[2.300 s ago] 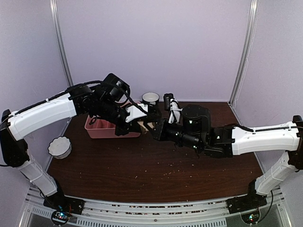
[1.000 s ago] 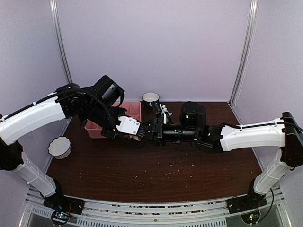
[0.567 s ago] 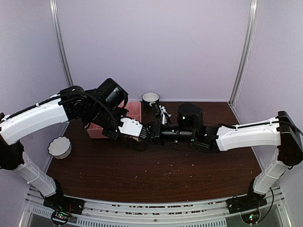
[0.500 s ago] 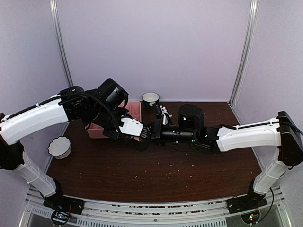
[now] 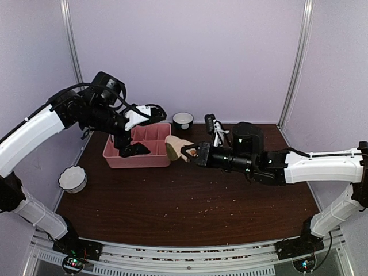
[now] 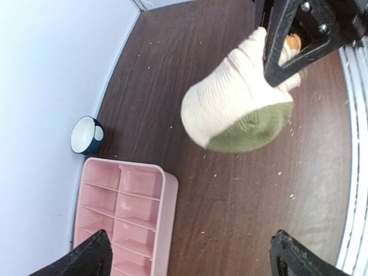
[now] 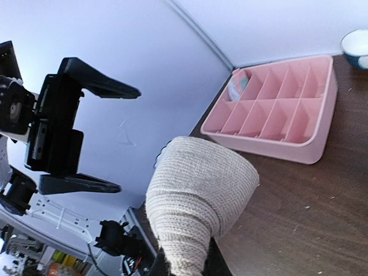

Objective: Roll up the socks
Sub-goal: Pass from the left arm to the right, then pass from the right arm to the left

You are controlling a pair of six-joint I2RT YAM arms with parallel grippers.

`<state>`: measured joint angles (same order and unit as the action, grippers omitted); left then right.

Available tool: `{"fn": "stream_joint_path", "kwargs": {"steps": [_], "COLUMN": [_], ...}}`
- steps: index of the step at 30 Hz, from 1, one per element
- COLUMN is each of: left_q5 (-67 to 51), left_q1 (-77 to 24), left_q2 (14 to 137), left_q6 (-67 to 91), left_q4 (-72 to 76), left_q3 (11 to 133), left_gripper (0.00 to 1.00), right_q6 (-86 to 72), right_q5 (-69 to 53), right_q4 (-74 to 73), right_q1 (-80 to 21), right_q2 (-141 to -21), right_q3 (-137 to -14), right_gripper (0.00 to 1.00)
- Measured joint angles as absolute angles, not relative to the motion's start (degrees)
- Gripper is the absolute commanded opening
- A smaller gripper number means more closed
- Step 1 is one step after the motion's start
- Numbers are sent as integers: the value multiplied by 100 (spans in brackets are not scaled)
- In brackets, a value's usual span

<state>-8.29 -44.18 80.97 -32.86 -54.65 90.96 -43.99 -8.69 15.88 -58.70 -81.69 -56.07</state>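
Observation:
A cream ribbed sock (image 5: 174, 146) rolled into a bundle, its end olive green, hangs above the table just right of the pink tray. My right gripper (image 5: 190, 152) is shut on it. The right wrist view shows the cream sock (image 7: 195, 190) filling the space ahead of the right gripper (image 7: 184, 264). My left gripper (image 5: 146, 130) hangs wide open above the tray, holding nothing. Its wrist view looks down on the sock (image 6: 230, 106), well apart from the left gripper (image 6: 190, 259). A small pink and teal fabric item (image 7: 237, 89) lies in a far tray compartment.
The pink divided tray (image 5: 138, 160) stands at the back left of the dark table. A small blue-and-white bowl (image 5: 183, 119) sits just right of its back right corner. A white bowl (image 5: 72, 179) stands near the left edge. Crumbs speckle the tabletop. Walls close in at the back, left and right.
The left gripper opened, let go of the sock bundle and drew back up and left over the tray. The right gripper shut on the bundle and carried it slightly right.

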Motion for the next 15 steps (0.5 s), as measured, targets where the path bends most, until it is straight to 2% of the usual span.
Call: {"fn": "stream_joint_path", "kwargs": {"steps": [3, 10, 15], "left_q5": [-1750, -3900, -5640], "left_q1": [-3979, -3750, -3146], "left_q2": [8025, 8154, 8409], "left_q6": [-2744, -1568, 51], "left_q4": [-5662, -5817, -4895], "left_q3": [9301, 9535, 9157], "left_gripper": [98, 98, 98], "right_q6": [-3854, -2211, -1168], "right_q5": [-73, 1774, 2646], "right_q4": [1306, 1173, 1258], "right_q1": [-6003, -6751, -7227], "right_q2": [-7887, -7638, -7832], "right_q3": [-5607, -5647, -6053], "right_gripper": [0, 0, 0]}}
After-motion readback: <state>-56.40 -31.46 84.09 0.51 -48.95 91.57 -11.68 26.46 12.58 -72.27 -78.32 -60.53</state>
